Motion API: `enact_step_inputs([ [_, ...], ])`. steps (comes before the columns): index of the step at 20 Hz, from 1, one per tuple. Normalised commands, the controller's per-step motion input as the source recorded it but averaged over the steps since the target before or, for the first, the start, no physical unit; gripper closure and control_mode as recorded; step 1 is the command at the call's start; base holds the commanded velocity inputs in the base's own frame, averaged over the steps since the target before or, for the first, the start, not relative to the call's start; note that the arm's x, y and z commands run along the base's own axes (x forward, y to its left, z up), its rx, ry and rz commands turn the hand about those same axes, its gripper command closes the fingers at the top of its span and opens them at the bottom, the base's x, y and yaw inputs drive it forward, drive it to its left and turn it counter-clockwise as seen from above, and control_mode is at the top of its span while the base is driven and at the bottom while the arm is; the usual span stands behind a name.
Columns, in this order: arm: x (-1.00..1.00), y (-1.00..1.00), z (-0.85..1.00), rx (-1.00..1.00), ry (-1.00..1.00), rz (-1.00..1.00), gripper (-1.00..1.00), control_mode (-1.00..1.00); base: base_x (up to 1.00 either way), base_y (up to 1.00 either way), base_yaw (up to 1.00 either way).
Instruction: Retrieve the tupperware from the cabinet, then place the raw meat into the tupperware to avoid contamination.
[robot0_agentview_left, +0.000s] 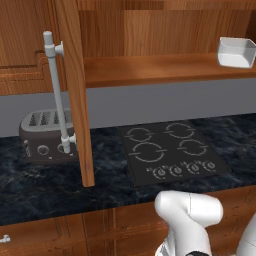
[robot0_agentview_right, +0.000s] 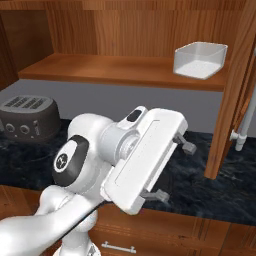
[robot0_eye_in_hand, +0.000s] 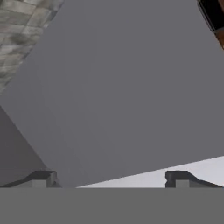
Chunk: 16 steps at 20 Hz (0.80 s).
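Note:
The cabinet (robot0_agentview_left: 150, 70) hangs open, its door (robot0_agentview_left: 75, 90) swung out edge-on with the long grey bar handle (robot0_agentview_left: 56, 95). On the right end of its shelf sits the white tupperware (robot0_agentview_left: 236, 51), also seen in the right base view as the tupperware (robot0_agentview_right: 200, 60). My gripper (robot0_agentview_right: 175, 171) is open and empty. It hovers low in front of the counter, well below and to the left of the tub. In the hand view the gripper (robot0_eye_in_hand: 110, 179) faces a plain grey wall. The raw meat is out of view.
A dark grey toaster (robot0_agentview_left: 45, 137) stands on the black stone counter (robot0_agentview_left: 100, 180), left of the open door. A black cooktop (robot0_agentview_left: 170, 152) with knobs lies below the shelf. The door (robot0_agentview_right: 235, 95) and its handle (robot0_agentview_right: 247, 122) jut out to the right of my hand.

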Motion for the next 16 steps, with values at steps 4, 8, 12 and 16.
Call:
enact_step_inputs([
  [4, -0.44, 0.93, 0.02, -0.04, -0.19, -0.04, -1.0, -1.0, 0.0, 0.0, 0.0],
  [8, -0.11, 0.75, -0.01, -0.02, -0.34, -0.02, -1.0, -1.0, 0.0, 0.0, 0.0],
  [12, 0.05, 0.82, -0.04, -0.15, -0.34, 0.05, -1.0, -1.0, 0.0, 0.0, 0.0],
  [16, 0.6, 0.51, 0.0, -0.02, -0.14, 0.01, -1.0, -1.0, 0.0, 0.0, 0.0],
])
